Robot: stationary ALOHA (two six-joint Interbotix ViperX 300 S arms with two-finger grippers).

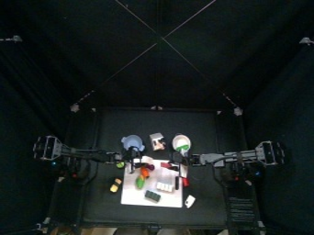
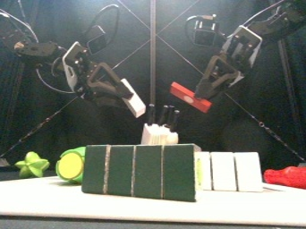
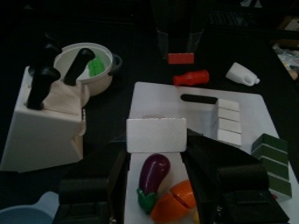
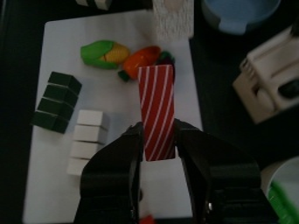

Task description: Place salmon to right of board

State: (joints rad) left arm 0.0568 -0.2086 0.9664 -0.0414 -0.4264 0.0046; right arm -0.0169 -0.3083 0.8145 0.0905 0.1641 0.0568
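Clearly the salmon [image 4: 156, 98], a red slab with pale stripes, is off the table: the right gripper [image 4: 159, 144] has its jaws pinching one end of it, and the rest of the slab sticks out over the board [image 4: 111, 188]. From the front the salmon [image 2: 191, 97] hangs tilted in the air under the right gripper [image 2: 210, 89], well above the things standing on the table.

Below it, the white board [image 3: 228, 94] carries a yellow and green corn cob [image 4: 104, 54], an orange carrot [image 4: 140, 61], a dark green block [image 4: 54, 102] cut into segments, and a white segmented block [image 4: 86, 140] just beside the green one. In the front view the green block [image 2: 139, 171] stands nearest, with the white block [image 2: 228, 170] behind it to the right.

Beside the board stands a white knife block [image 3: 45, 127] with black handles, and near it a white bowl [image 3: 84, 68] holding something green. A blue bowl [image 4: 239, 13] sits past the board's far end.

The left gripper [image 3: 162, 179] hovers over the board with its jaws spread and a white block between them; a purple eggplant [image 3: 153, 172] and the carrot [image 3: 173, 201] lie below the gap. From the front the left gripper [image 2: 117, 94] hangs at about the same height as the right one.

A green star [image 2: 32, 165] and a red piece [image 2: 285, 176] lie beside the board.
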